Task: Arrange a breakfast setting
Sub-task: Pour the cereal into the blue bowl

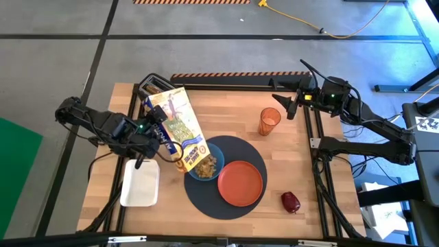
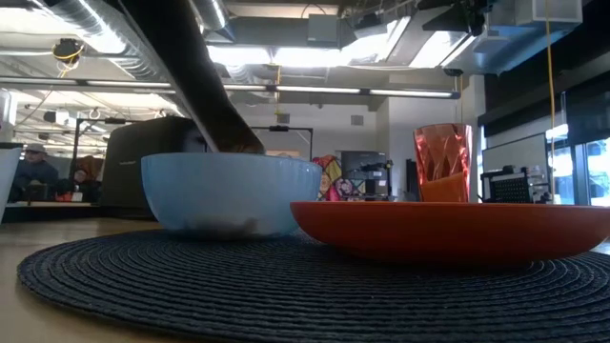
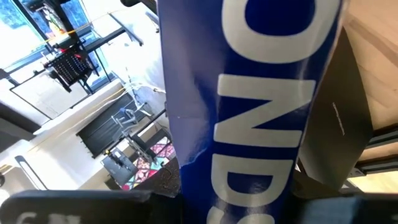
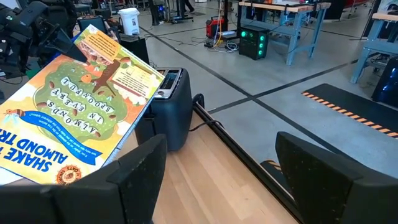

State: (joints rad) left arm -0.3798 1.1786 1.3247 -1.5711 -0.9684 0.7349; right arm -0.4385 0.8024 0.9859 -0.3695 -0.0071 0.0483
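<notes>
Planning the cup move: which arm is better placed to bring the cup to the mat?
Right. The right hand hangs open at the table's far right corner, close to the cup. The left hand is busy tilting the cereal box over the bowl on the mat.

The floor (image 1: 206, 41) is grey and shiny, with dark lines running across it. A yellow cord (image 1: 302, 20) lies on it, and a strip of orange and black stripes (image 4: 348, 109) is stuck down. Long lights (image 2: 315, 90) glow on the ceiling, beside big silver pipes (image 2: 86, 29). Blue-legged tables (image 4: 292, 18) stand far back. Big windows (image 2: 581, 143) let daylight in.
</notes>
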